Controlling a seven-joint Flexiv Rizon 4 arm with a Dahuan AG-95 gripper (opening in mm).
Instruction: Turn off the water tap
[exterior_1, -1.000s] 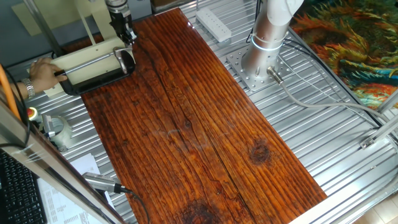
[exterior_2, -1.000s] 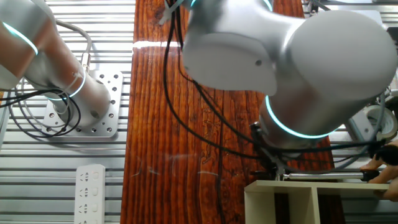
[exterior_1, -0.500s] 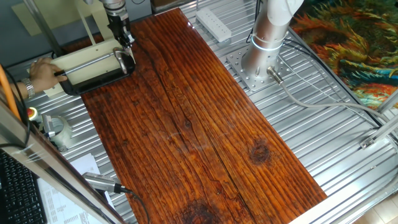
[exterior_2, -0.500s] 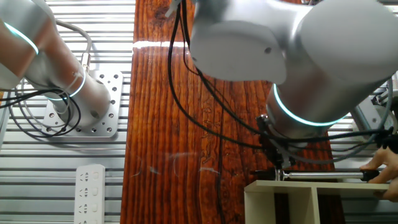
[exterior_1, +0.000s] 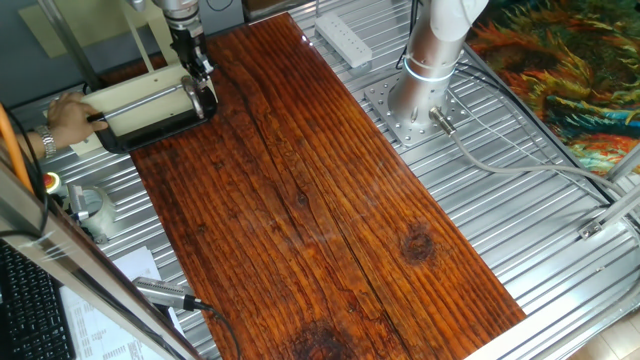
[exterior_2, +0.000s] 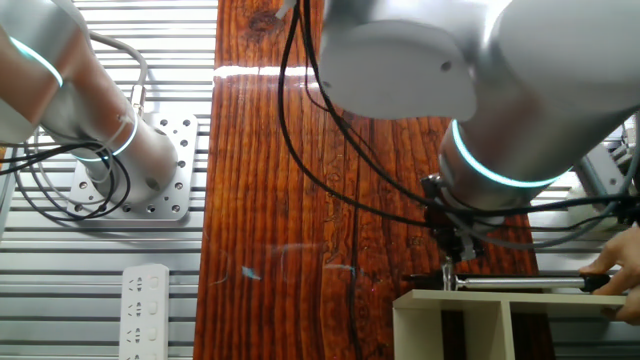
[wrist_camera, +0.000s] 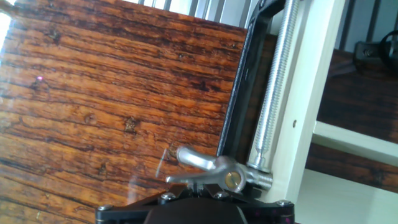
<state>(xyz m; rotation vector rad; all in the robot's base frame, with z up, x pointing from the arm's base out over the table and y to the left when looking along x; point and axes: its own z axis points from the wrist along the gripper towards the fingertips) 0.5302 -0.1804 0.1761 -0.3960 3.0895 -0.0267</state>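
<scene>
The tap handle (wrist_camera: 208, 169) is a small silver lever with a brass centre. It sits at the end of a threaded steel rod (wrist_camera: 273, 93), beside a black C-clamp (wrist_camera: 239, 106) on the wooden table. My gripper (wrist_camera: 194, 185) is at the bottom of the hand view, with its dark fingers close together right against the lever. In one fixed view the gripper (exterior_1: 200, 72) points down at the clamp's right end (exterior_1: 207, 100). In the other fixed view the gripper (exterior_2: 452, 268) stands just above the rod (exterior_2: 520, 284).
The clamp lies against a cream wooden rack (exterior_1: 130, 92), held by a person's hand (exterior_1: 62, 115) at its left end. The rack also shows in the hand view (wrist_camera: 317, 93). A white power strip (exterior_1: 345, 38) and the arm's base (exterior_1: 420, 90) lie off the board.
My gripper has shifted slightly left and stayed near the clamp's end. In the other fixed view the arm has moved right and up, showing the fingers over the rod.
</scene>
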